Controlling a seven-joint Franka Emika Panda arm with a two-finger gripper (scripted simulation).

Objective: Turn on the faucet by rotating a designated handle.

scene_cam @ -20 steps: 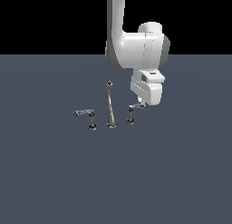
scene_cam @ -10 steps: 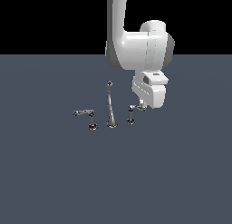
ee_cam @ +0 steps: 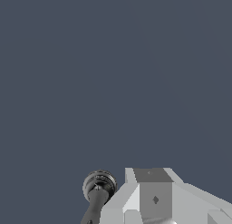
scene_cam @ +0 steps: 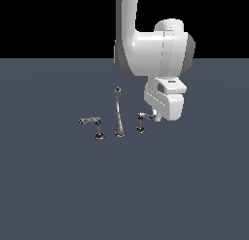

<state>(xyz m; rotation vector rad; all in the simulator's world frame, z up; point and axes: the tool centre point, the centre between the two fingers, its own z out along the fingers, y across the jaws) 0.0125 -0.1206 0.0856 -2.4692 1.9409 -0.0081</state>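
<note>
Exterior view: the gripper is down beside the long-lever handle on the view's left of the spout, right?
Not quite. The exterior view shows the gripper beside the short-lever handle on the view's right of the spout. The long-lever handle on the view's left stands alone.

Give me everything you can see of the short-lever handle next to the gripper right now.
The designated handle is small and chrome-looking: a round base, a stubby upright post and a short lever pointing toward the gripper. It stands on the exterior view's right of the spout. The lever tip meets the gripper's body; actual contact cannot be confirmed.
</note>
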